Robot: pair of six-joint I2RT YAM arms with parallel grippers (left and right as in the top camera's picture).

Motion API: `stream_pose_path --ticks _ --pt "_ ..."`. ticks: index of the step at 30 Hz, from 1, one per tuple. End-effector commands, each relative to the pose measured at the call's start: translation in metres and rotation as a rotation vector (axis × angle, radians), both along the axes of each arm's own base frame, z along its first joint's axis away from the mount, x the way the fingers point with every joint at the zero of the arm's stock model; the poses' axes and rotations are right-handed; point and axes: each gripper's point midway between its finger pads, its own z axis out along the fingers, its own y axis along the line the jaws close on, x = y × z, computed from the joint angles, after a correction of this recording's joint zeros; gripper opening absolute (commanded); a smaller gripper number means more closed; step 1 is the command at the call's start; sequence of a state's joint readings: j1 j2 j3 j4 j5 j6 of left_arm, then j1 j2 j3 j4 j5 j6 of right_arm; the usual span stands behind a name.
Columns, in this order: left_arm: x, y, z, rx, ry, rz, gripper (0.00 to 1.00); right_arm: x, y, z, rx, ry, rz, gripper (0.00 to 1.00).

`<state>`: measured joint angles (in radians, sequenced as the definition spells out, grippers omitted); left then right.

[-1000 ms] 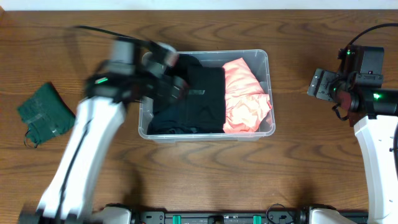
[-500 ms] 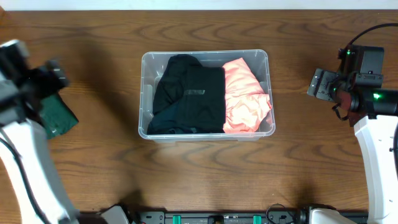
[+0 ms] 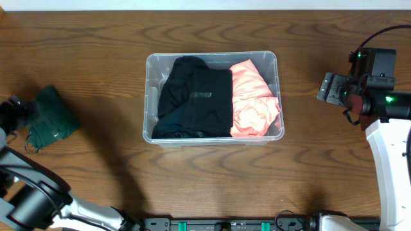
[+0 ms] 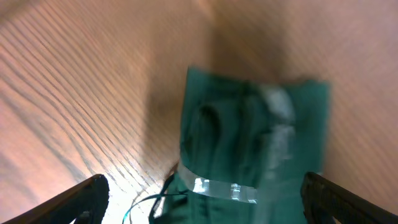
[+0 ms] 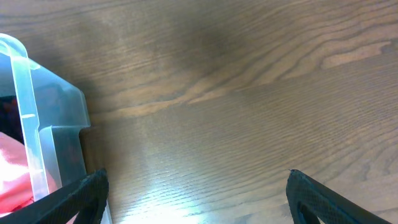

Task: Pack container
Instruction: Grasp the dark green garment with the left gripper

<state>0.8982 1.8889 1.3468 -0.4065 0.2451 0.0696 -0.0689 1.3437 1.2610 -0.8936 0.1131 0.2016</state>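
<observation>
The container (image 3: pixel 149 96), a clear plastic bin, stands mid-table and holds a black garment (image 3: pixel 196 99) on the left and a salmon-pink garment (image 3: pixel 252 99) on the right. A folded dark green garment (image 3: pixel 50 119) lies on the table at the far left. My left gripper (image 3: pixel 14 109) is at the left edge beside it, open. In the left wrist view the green garment (image 4: pixel 249 143) lies between and beyond the open fingers (image 4: pixel 205 199). My right gripper (image 3: pixel 332 86) hovers right of the container, open and empty (image 5: pixel 196 199). The container's corner (image 5: pixel 46 130) shows in the right wrist view.
The wooden table (image 3: pixel 205 173) spreads all around the container. A black rail (image 3: pixel 225 224) runs along the front edge. My right arm's white link (image 3: pixel 385 160) stands at the right.
My left arm has swung from the container's left side out to the far left edge, ending beside the green garment. The right arm has not moved.
</observation>
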Motion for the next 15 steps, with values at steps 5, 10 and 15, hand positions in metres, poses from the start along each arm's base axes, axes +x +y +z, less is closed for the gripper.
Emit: stream_pose_path --ticks 5,10,15 --pt "0.018 -0.034 -0.068 -0.201 -0.032 -0.176 0.98 -0.001 -0.001 -0.004 0.008 0.01 -0.002 0.89" --pt "0.024 -0.055 -0.087 -0.317 -0.067 -0.218 0.9 0.0 0.0 -0.004 0.011 0.009 0.0 0.89" --pt "0.045 -0.077 -0.058 -0.418 -0.237 -0.3 0.25 0.0 0.0 -0.004 0.011 0.008 0.001 0.88"
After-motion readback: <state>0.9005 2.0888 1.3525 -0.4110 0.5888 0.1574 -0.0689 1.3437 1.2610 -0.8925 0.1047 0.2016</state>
